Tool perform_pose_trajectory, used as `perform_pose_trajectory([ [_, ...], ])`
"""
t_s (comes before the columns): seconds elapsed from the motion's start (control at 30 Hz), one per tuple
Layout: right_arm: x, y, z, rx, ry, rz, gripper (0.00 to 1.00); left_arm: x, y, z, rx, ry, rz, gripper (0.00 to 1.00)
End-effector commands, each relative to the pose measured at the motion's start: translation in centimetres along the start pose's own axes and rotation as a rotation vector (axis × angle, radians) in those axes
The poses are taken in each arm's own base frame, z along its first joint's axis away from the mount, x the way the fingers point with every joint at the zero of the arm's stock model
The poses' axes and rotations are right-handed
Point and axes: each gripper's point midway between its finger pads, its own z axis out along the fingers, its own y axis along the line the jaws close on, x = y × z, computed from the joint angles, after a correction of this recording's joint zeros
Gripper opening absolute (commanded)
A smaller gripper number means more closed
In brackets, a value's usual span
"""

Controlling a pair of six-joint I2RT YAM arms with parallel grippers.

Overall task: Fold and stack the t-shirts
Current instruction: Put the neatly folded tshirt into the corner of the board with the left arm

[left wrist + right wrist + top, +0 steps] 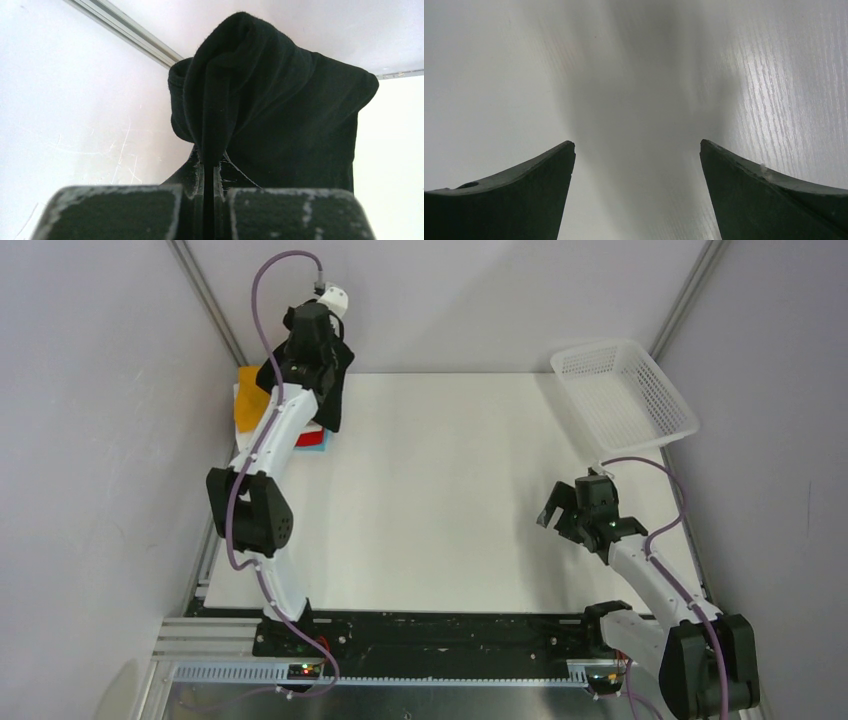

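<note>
White bench [450,510], pale walls on three sides, aluminium frame posts in the far corners.

Hard to see:
- My left arm covers most of the folded stack [312,440] at the far left edge.
- Only the orange shirt [250,408] on the stack's left side, some white cloth at the left edge and above the red, and red and light-blue slivers at its near right corner show. Can't separate any other layers.

My left gripper [210,172] has its jaws pressed together on a bunched fold of the black t-shirt [280,115]. The shirt is held in the air over the stack, far left. It hangs as a dark crumpled drape, and I can't pick out sleeves or hem.

My right gripper [636,150] is spread wide, holding nothing, over the bench on the near right.

The white mesh basket [625,395] is at the far right corner, tilted, with its mesh floor in plain view.
</note>
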Motion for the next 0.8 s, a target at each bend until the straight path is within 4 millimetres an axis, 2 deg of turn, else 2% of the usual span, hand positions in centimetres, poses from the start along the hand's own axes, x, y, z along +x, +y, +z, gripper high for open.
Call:
perform_pose_trajectory([
  [0.0,-0.6,0.5,0.2,-0.019,-0.020,0.012,0.99,-5.0,5.5,-2.7,-0.094,-0.129,-0.096,0.00],
  [0.37,-0.2,0.6,0.6,-0.023,0.004,0.014,1.00,-5.7,6.7,-2.5,-0.123,-0.140,-0.116,0.00],
  [0.63,-0.1,0.5,0.8,-0.017,0.007,0.014,0.99,-3.5,6.3,-0.4,-0.132,-0.088,-0.104,0.00],
  [0.77,-0.2,0.5,0.8,-0.017,0.006,0.016,0.99,-1.1,6.1,1.4,-0.128,-0.043,-0.099,0.00],
])
